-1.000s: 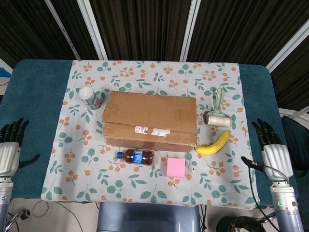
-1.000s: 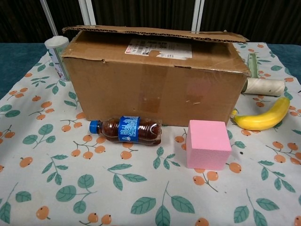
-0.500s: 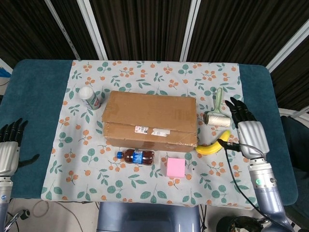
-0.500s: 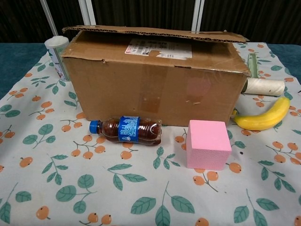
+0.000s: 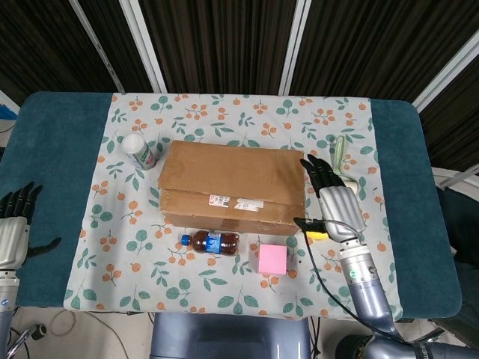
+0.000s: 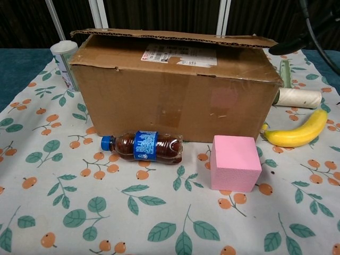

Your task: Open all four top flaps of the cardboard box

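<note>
The cardboard box (image 5: 233, 185) is seen at the middle of the floral tablecloth (image 5: 194, 299), its long side facing the robot. Its top flaps (image 6: 175, 38) are folded over the opening; in the chest view the far flap is raised slightly above the near flap, so a thin dark gap is left. The contents cannot be seen. A brown drink bottle (image 5: 211, 241) with a blue cap is laid on its side just before the box's front face, cap pointing to the robot's left, dark liquid visible inside. A pink cube (image 5: 272, 259) is set to the right of the bottle, apart from the box. A white canister (image 5: 140, 151) is stood near the box's far-left corner. A banana (image 6: 297, 131) and a lint roller (image 6: 297, 96) are placed off the box's right end; in the head view both are partly covered by the right hand. The right hand (image 5: 334, 200) is held above the table just beside the box's right end, fingers extended and apart, nothing grasped; whether it touches the box cannot be told. The left hand (image 5: 15, 228) is kept at the table's left margin over the teal cloth (image 5: 52, 149), well apart from the box, fingers extended, empty. Open cloth is left along the near edge and behind the box.
</note>
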{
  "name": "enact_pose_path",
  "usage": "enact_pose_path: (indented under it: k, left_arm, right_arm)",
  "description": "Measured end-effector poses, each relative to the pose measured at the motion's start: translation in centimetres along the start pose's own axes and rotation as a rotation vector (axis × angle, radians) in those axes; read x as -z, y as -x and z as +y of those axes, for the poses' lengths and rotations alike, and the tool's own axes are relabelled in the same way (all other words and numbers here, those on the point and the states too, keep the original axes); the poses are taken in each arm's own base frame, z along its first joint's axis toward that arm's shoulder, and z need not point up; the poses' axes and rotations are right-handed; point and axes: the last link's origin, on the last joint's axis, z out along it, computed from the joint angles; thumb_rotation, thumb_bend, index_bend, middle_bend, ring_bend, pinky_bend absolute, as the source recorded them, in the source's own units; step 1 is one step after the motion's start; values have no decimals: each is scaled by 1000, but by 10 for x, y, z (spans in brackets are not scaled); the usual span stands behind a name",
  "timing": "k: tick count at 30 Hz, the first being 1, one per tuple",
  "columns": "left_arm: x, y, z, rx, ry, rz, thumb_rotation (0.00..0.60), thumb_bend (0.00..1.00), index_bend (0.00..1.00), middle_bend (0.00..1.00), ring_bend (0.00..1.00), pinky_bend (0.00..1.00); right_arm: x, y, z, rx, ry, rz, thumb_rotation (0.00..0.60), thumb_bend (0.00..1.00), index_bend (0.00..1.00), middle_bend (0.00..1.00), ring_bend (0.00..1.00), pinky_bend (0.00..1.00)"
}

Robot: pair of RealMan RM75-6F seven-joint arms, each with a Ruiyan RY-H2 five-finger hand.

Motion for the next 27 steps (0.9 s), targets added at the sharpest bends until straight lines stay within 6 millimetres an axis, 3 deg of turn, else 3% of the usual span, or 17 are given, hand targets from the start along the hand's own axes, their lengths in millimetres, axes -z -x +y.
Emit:
enact_pose_path:
  k: [19, 27]
  left_arm:
    - [-3, -1, -1, 66, -25, -11, 600, 48, 0, 0, 0, 0]
    - [-5, -2, -1, 86, -28, -11, 600, 50, 0, 0, 0, 0]
  right_arm:
    - [-30, 26, -4, 53, -4, -4, 600, 229, 0, 0, 0, 214]
    - [-48, 25, -3, 67, -11, 37, 600, 445, 0, 0, 0, 214]
